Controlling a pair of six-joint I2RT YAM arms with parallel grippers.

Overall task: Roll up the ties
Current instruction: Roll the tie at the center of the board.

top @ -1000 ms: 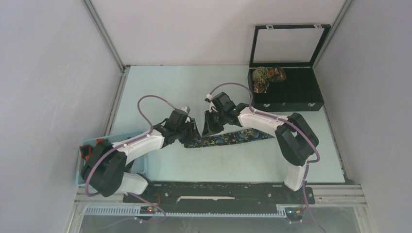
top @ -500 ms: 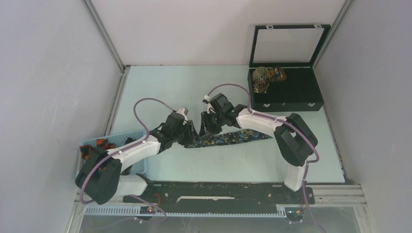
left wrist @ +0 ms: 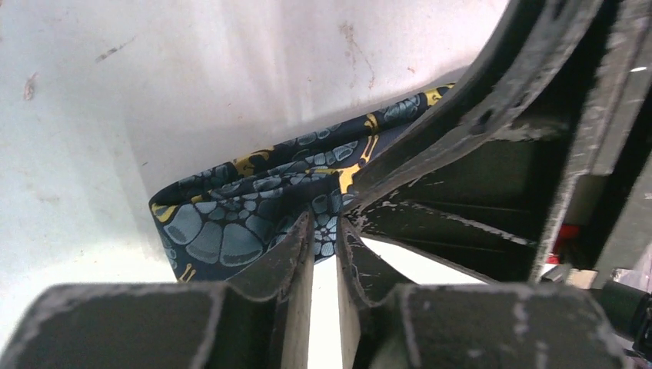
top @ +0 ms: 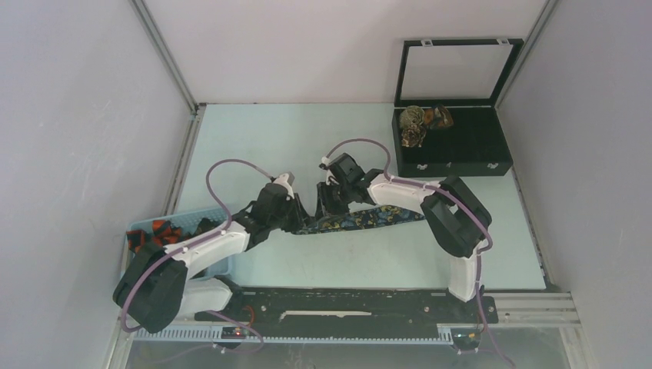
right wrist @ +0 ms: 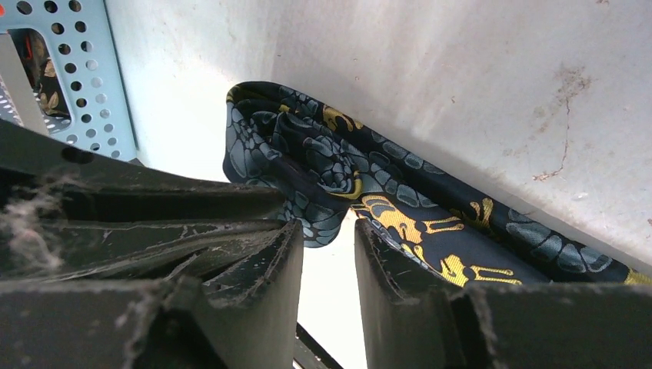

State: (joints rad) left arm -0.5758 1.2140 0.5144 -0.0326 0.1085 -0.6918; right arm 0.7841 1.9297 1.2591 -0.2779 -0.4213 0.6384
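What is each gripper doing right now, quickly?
Left gripper: closed on the navy tie.
Right gripper: still partly open, closing on a fold of the same tie.

Legend: the left gripper (top: 301,213) and right gripper (top: 327,206) meet almost tip to tip over the left end of the navy tie (top: 369,217), so you have no passage between them. Bare table (top: 261,138) lies open behind them and along the tie's near side. The blue basket (right wrist: 115,92) blocks the near left corner, and the open black case (top: 461,146) blocks the far right one.
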